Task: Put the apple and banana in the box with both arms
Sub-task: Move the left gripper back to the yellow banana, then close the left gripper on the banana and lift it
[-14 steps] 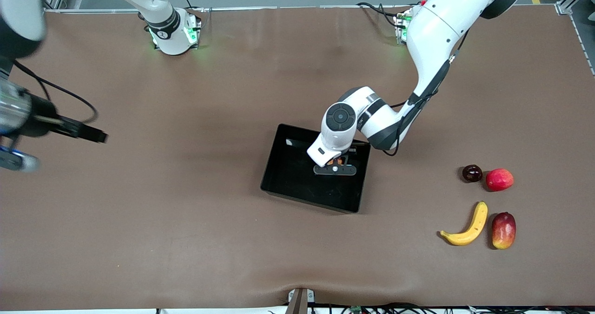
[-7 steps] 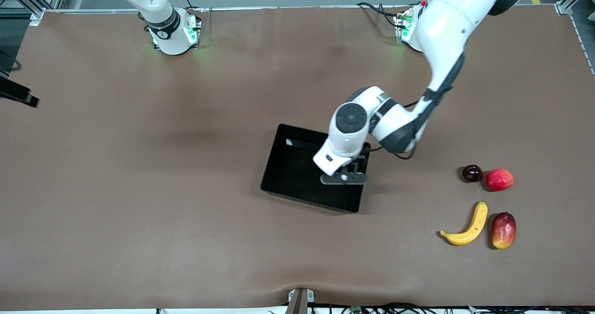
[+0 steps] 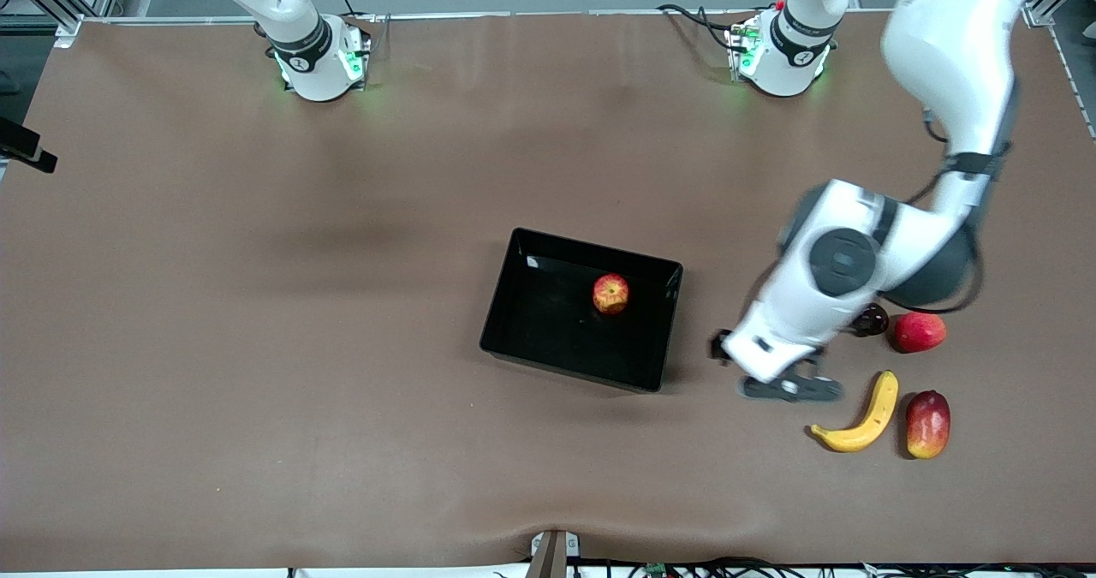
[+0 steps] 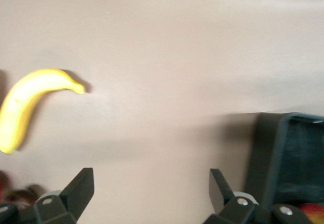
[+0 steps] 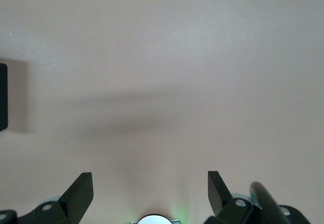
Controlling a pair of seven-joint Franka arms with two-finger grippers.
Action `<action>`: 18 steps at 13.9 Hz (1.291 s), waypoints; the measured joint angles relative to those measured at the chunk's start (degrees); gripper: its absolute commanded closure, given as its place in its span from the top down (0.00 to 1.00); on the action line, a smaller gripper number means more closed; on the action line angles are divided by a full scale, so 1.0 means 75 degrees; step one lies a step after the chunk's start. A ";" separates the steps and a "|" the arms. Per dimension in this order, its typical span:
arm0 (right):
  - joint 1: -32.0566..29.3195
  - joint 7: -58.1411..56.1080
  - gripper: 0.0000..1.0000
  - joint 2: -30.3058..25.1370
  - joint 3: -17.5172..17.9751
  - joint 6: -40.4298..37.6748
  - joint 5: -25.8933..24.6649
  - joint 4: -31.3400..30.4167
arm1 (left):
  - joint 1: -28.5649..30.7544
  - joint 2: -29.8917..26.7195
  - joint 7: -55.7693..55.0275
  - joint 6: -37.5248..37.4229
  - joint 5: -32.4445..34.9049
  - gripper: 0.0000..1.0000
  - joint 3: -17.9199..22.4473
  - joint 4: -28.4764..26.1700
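The left claw [image 3: 789,387] hangs with its fingers [image 4: 81,191] spread wide and empty over the bare brown surface [image 3: 257,347], the banana [image 3: 860,415] just beside it toward the left arm's end and the mango [image 3: 927,424] right past that. On its other flank sits the black box [image 3: 514,321] with the apple [image 3: 610,294] resting inside; the dark round fruit [image 3: 872,318] and pinkish-red fruit [image 3: 920,331] lie near its wrist. The right claw [image 5: 150,193] waits well apart, open and empty over bare surface.
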 measured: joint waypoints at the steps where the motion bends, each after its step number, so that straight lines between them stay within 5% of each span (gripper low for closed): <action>1: 0.0000 -0.0001 1.00 0.0000 0.0011 0.0002 0.0000 -0.0004 | 0.0225 0.0056 0.0513 0.0026 0.0000 1.00 0.0006 -0.0001; 5: 0.0001 -0.0030 1.00 0.0000 0.0040 0.0079 0.0002 -0.0005 | 0.0854 0.0314 0.2399 0.0415 0.0069 1.00 0.0147 -0.0005; 8: 0.0002 -0.0048 1.00 -0.0001 0.0118 0.0092 0.0002 -0.0006 | 0.1154 0.0570 0.3762 0.1065 0.0216 1.00 0.0767 -0.0018; 15: -0.0741 -0.0075 1.00 0.0000 0.0707 0.0114 0.0298 -0.0068 | 0.1178 0.1528 0.4639 0.2697 0.0290 1.00 0.1383 -0.0066; 17: -0.0920 -0.0075 1.00 0.0000 0.0974 0.0131 0.0300 -0.0075 | 0.1186 0.1713 0.4790 0.2929 0.0290 0.80 0.1488 -0.0066; 18: -0.1012 -0.0075 1.00 0.0000 0.1089 0.0133 0.0300 -0.0078 | 0.1183 0.1785 0.4800 0.2976 0.0291 0.62 0.1499 -0.0067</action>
